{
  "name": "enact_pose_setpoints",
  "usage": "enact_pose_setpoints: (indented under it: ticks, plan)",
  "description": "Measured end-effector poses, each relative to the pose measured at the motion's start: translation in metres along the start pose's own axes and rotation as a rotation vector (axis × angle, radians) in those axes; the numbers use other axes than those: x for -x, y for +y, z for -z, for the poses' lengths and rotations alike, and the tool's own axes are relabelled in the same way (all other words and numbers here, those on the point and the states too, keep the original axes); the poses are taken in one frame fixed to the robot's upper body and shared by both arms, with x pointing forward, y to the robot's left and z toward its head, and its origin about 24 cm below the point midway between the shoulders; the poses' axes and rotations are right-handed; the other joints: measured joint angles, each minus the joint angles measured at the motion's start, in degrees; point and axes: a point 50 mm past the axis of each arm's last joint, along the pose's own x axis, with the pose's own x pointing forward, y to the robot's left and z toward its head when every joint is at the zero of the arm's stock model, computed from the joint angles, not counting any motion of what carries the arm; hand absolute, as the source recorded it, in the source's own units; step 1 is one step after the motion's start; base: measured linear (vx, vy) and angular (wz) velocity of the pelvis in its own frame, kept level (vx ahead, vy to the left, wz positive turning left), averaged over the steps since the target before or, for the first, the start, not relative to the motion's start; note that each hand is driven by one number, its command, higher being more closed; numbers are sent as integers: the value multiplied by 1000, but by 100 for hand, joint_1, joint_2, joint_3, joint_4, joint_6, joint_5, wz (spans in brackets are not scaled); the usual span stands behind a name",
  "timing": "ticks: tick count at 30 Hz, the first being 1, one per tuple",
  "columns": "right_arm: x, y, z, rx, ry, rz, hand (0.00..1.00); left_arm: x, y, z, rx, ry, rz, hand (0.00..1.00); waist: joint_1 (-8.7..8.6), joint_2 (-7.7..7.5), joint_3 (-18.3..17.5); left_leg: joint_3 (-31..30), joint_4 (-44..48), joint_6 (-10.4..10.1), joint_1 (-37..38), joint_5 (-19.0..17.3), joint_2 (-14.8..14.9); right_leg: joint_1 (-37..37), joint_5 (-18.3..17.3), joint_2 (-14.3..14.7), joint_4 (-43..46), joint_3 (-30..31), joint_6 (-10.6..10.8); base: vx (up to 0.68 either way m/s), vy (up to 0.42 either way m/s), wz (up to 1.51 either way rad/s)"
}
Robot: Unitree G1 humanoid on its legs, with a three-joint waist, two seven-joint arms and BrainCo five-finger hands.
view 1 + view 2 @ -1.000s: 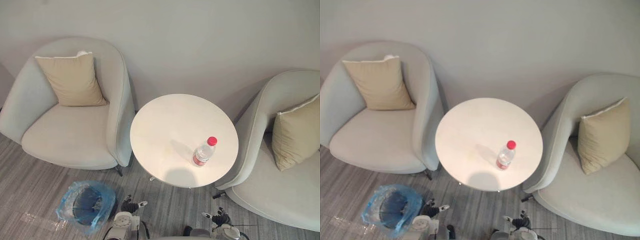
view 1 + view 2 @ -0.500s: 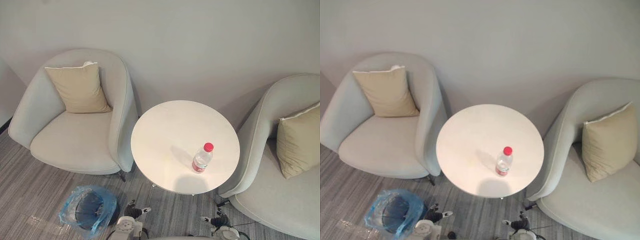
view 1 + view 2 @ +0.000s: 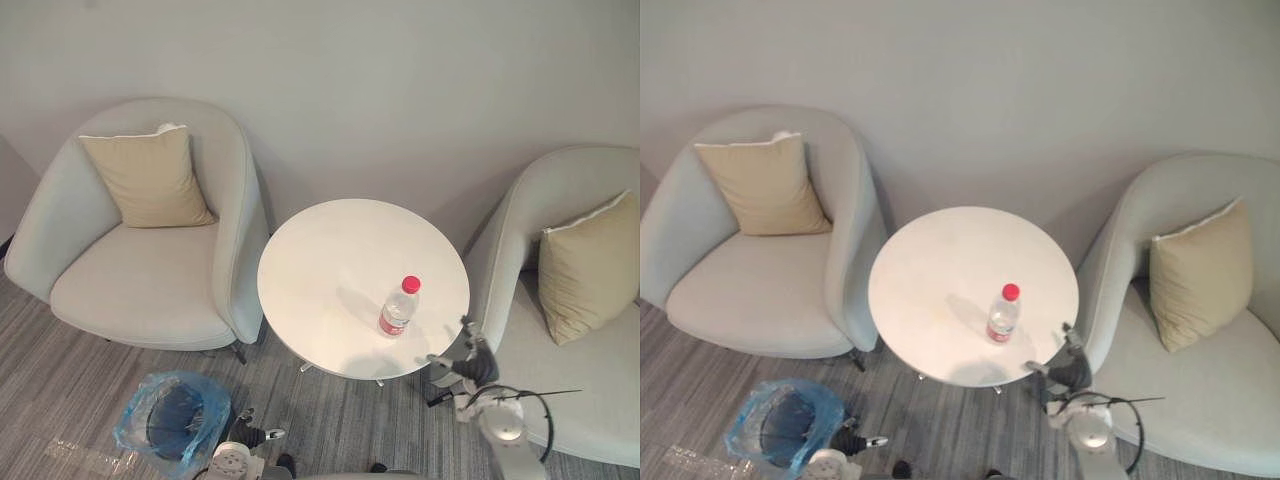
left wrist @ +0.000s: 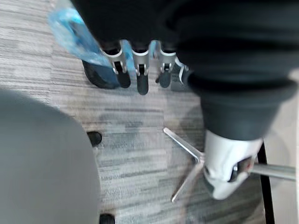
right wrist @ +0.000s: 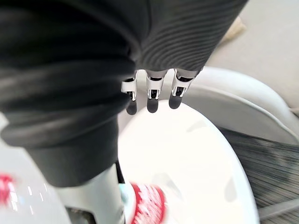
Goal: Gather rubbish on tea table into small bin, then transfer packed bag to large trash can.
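Grey armchairs (image 3: 140,290), beige cushions (image 3: 148,180)

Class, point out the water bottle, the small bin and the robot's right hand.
water bottle (image 3: 400,305): left eye view, on its clear body.
small bin (image 3: 212,402): left eye view, on its blue-lined rim.
right hand (image 3: 471,364): left eye view, on the dark back of the hand.

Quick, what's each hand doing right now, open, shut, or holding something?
Left hand: open, holding nothing, low beside the small bin.
Right hand: open, holding nothing, at the table edge near the bottle.
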Motion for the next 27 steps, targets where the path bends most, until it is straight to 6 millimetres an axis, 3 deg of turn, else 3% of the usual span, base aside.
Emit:
enact_pose_setpoints:
  ticks: [6, 17, 23, 27]
  plan:
    - [-3, -3, -24, 83, -128, 28, 0, 0, -4, -4, -41, -30, 20, 0, 4, 57, 37, -179, -1, 0, 3, -3, -2, 96, 3, 14, -76, -110, -5, -4, -9, 8]
    - [-11, 1, -36, 146, -189, 47, 0, 1, -6, -8, -56, -52, 28, 0, 19, 196, 152, -294, -42, -3, -39, -6, -13, 86, -23, 15, -88, -194, 17, 1, 0, 4]
    - [-19, 5, -30, 144, -151, 55, 0, 1, -7, -11, -65, -65, 29, 0, 38, 214, 215, -480, -52, -1, -143, -2, -63, 81, -59, -9, -115, -380, 38, 29, 4, 17]
    - [-29, 6, -41, 92, -174, 77, 0, 0, -8, -17, -59, -89, 28, 0, 69, 287, 389, -567, 9, -1, -269, -2, -92, 37, -79, -24, -91, -442, 40, 10, 9, 9]
